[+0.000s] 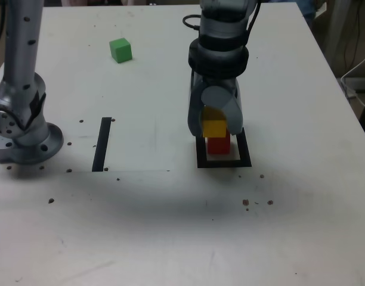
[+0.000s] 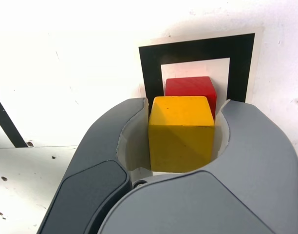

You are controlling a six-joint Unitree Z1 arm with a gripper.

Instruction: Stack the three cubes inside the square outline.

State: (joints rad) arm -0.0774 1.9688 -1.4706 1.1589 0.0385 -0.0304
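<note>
The small yellow cube hangs clamped in the grey gripper just over the red cube inside the black square outline. Second stacking step: align, lower, release. The green cube waits well apart.

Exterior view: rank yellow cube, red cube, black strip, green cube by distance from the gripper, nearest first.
1. yellow cube: held in the gripper.
2. red cube: directly under it, inside the square outline.
3. black strip: toward the exterior view's left.
4. green cube: far back, left.
</note>
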